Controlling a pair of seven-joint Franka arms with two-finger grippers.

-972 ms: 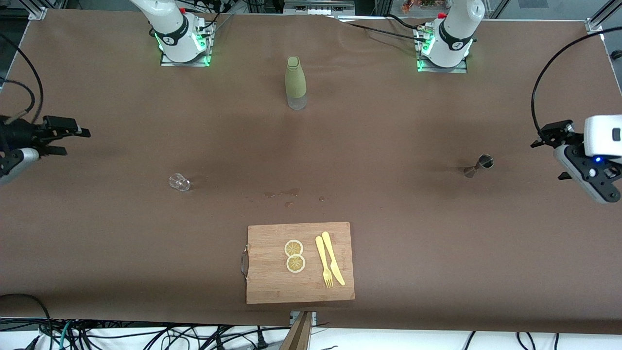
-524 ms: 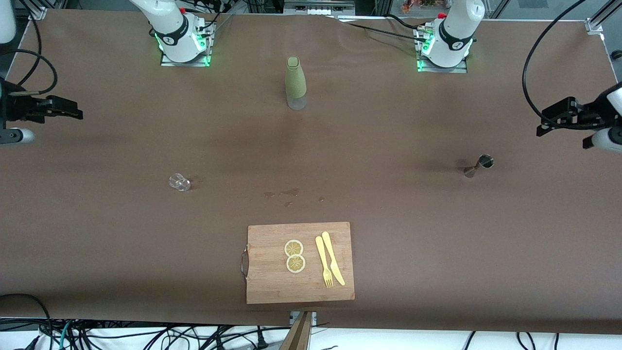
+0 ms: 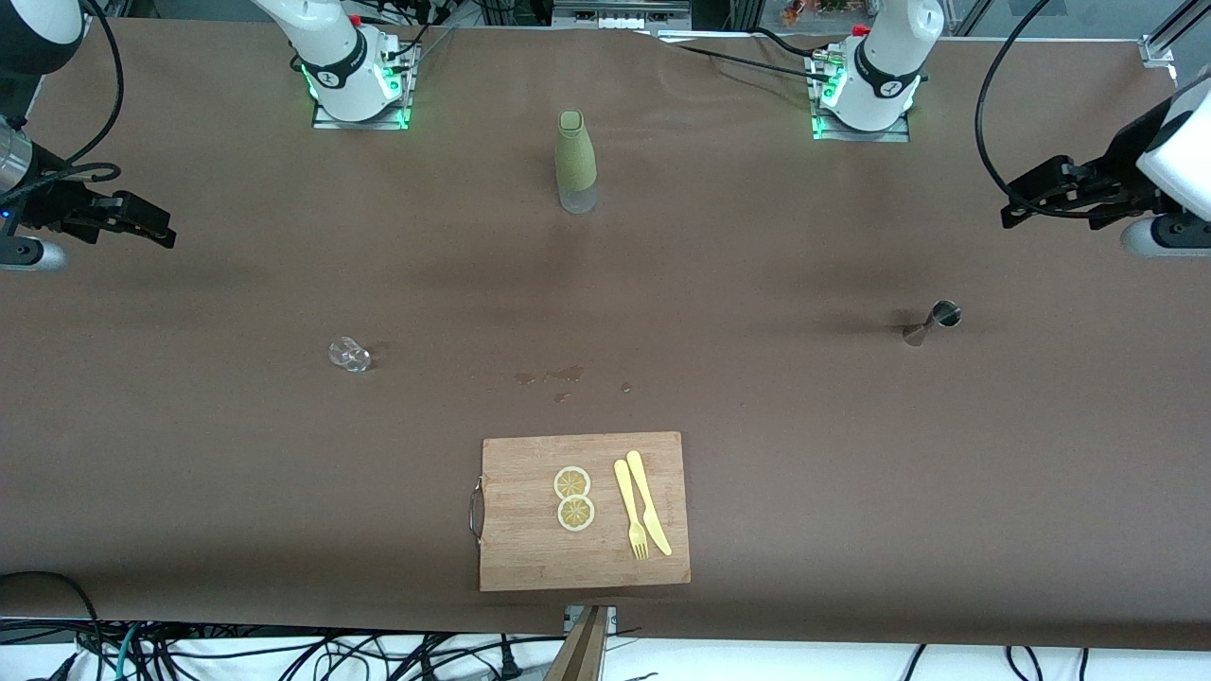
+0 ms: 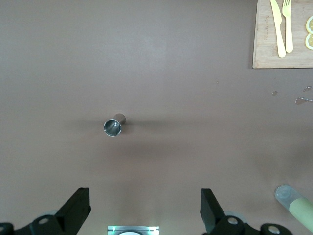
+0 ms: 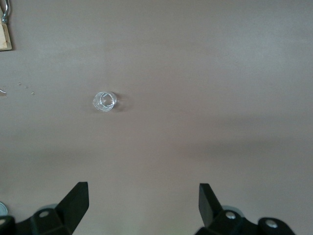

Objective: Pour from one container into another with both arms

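Observation:
A small metal jigger (image 3: 932, 322) (image 4: 113, 126) stands on the brown table toward the left arm's end. A small clear glass (image 3: 350, 355) (image 5: 104, 101) sits toward the right arm's end. My left gripper (image 3: 1020, 206) (image 4: 145, 210) hangs open over bare cloth at its end of the table, holding nothing, apart from the jigger. My right gripper (image 3: 156, 227) (image 5: 144, 208) hangs open and empty over bare cloth at its own end, apart from the glass.
An olive-green bottle (image 3: 575, 161) (image 4: 295, 201) stands mid-table between the two bases. A wooden cutting board (image 3: 530, 549) (image 4: 266, 54) with two lemon slices, a yellow fork and knife lies near the front edge. Small wet spots (image 3: 558, 376) mark the cloth.
Both arms have swung and risen at the table's ends. The left gripper moved toward the bases and inward; the right gripper shifted toward the bases. Nothing on the table moved.

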